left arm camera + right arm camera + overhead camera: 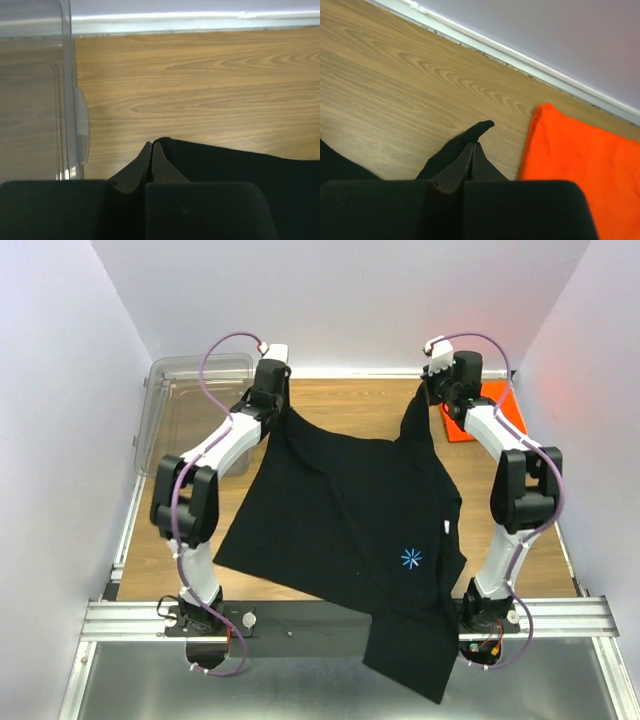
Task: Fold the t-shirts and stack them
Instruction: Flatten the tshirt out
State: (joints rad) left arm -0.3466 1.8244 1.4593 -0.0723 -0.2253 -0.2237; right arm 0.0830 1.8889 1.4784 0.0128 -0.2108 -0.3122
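Note:
The large black t-shirt with a blue starburst logo is spread over the middle of the table; its near end hangs over the front rail. My left gripper is shut on its far left corner, with black cloth beside the closed jaws. My right gripper is shut on its far right corner and lifts it; a black tip pokes past the jaws. The orange t-shirt lies folded at the far right and shows in the right wrist view.
A clear plastic bin stands at the far left, its wall close beside my left gripper. White walls enclose the table on three sides. A metal rail runs along the front edge.

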